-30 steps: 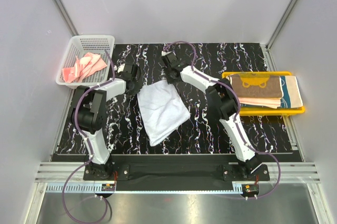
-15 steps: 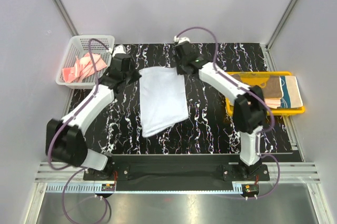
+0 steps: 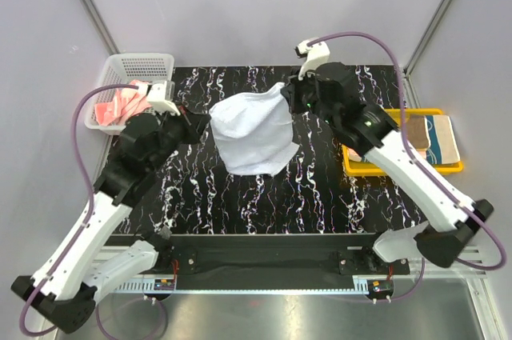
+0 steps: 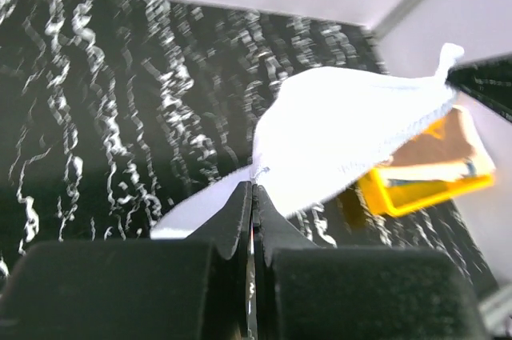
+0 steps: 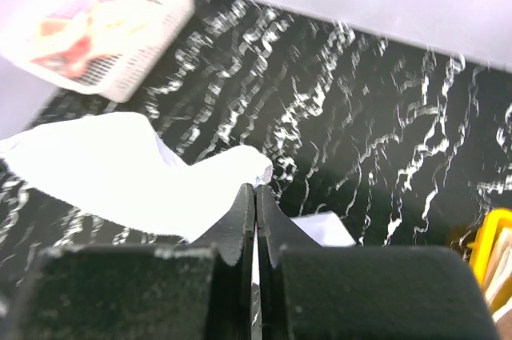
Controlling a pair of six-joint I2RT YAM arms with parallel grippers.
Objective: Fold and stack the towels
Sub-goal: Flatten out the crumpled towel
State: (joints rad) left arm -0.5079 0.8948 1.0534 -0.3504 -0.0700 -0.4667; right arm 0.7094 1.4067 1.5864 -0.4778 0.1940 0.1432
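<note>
Your left gripper [image 3: 205, 120] is pinched tight on one upper corner of the light blue-white towel [image 3: 254, 130], with no gap between its fingers. Your right gripper [image 3: 288, 94] is clamped the same way on the opposite upper corner. The towel stretches between the two grippers and sags below them over the black marbled table [image 3: 336, 196]. You cannot tell whether its lower tip touches the surface.

Behind your left gripper, on its outer side, the white mesh basket [image 3: 120, 68] holds a coral pink towel [image 3: 120, 104]. On your right gripper's outer side, well apart from it, folded towels [image 3: 412, 136] lie stacked in the yellow tray [image 3: 400, 168].
</note>
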